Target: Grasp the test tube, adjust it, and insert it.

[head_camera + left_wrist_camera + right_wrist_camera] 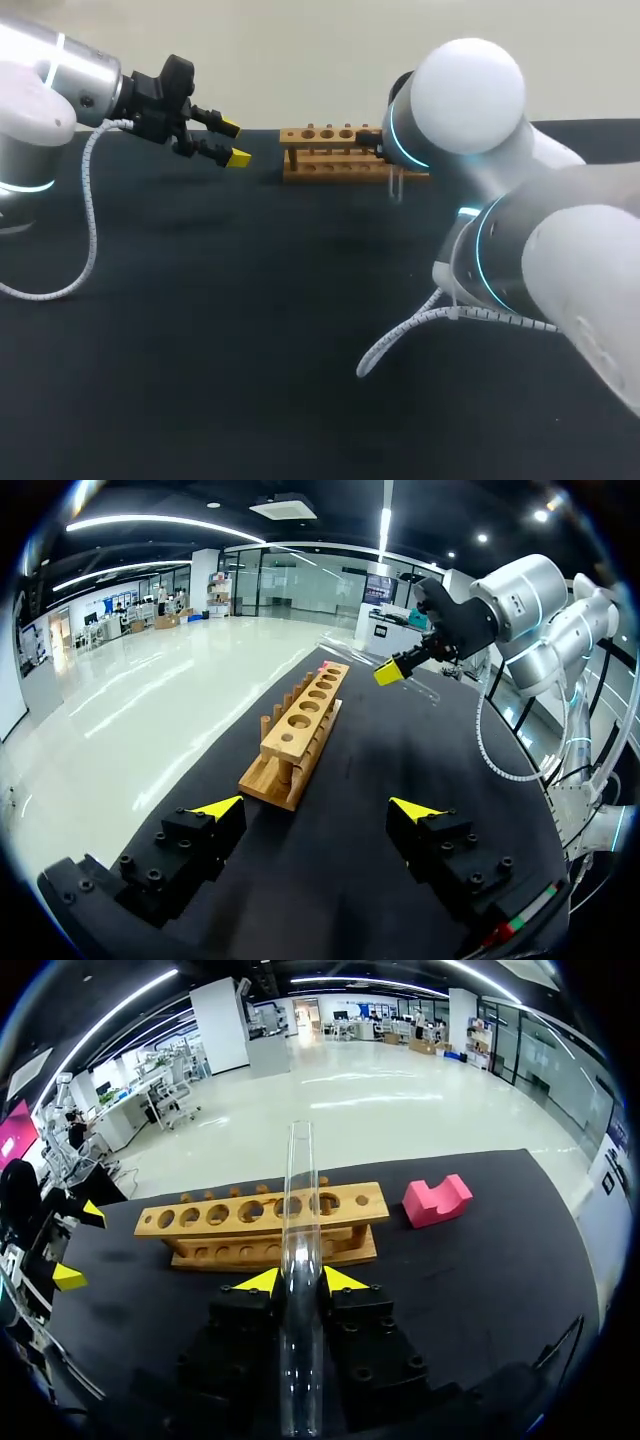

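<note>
Grasping looks done: the right tool is clenched on the test tube, both yellow tips pressing the glass from either side, and the tube runs out ahead of the fingers towards the wooden rack. Adjusting and inserting are, as I judge it, what is left, since every hole of the rack that shows is unfilled and the tube is clear of it, held on the near side with a pink block lying off beside the rack's end. Seen from above, the right arm comes in bent, its wrist hidden behind its own joint close to the rack's right end. The left tool hangs released above the dark surface, fingers spread and holding nothing, pointed towards the rack's left end yet apart from it.
</note>
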`<state>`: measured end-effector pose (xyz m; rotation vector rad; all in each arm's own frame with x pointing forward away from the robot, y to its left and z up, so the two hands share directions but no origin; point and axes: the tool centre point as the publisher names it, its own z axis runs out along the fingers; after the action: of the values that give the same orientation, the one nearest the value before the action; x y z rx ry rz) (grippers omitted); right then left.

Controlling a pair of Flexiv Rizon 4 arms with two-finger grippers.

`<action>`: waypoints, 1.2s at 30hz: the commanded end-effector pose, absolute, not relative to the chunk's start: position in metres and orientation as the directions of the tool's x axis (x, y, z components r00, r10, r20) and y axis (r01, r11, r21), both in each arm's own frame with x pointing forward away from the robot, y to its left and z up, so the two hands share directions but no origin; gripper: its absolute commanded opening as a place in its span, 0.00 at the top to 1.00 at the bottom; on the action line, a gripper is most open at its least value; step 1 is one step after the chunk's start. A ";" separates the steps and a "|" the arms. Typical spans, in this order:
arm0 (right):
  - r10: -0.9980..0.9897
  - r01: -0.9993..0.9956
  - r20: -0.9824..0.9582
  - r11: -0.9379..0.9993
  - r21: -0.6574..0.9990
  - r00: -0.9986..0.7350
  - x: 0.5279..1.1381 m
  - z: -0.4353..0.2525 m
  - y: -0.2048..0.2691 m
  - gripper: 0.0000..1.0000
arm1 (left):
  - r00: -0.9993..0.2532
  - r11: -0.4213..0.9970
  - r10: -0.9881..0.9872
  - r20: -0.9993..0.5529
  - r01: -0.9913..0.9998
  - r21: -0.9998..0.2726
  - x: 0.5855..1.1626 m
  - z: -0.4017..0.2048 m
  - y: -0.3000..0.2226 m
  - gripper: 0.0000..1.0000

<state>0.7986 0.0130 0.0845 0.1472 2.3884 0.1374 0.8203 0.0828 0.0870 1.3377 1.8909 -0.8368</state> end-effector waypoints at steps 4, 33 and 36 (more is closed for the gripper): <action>0.152 0.064 -0.657 0.986 0.155 -0.738 0.809 0.077 0.026 1.00 | -0.250 0.270 0.526 -0.813 0.956 -0.119 0.820 0.086 0.083 0.00; 0.158 0.068 -0.600 0.983 0.169 -0.784 0.809 0.054 0.033 1.00 | -0.250 0.270 0.526 -0.813 0.956 -0.119 0.820 0.086 0.083 0.00; 0.159 0.069 -0.594 0.983 0.171 -0.789 0.809 0.051 0.033 1.00 | -0.250 0.270 0.526 -0.813 0.956 -0.119 0.820 0.086 0.083 0.00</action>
<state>0.8045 0.0330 0.0522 0.1616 2.4502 0.1799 0.8203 0.0828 0.0870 1.3376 1.8909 -0.8367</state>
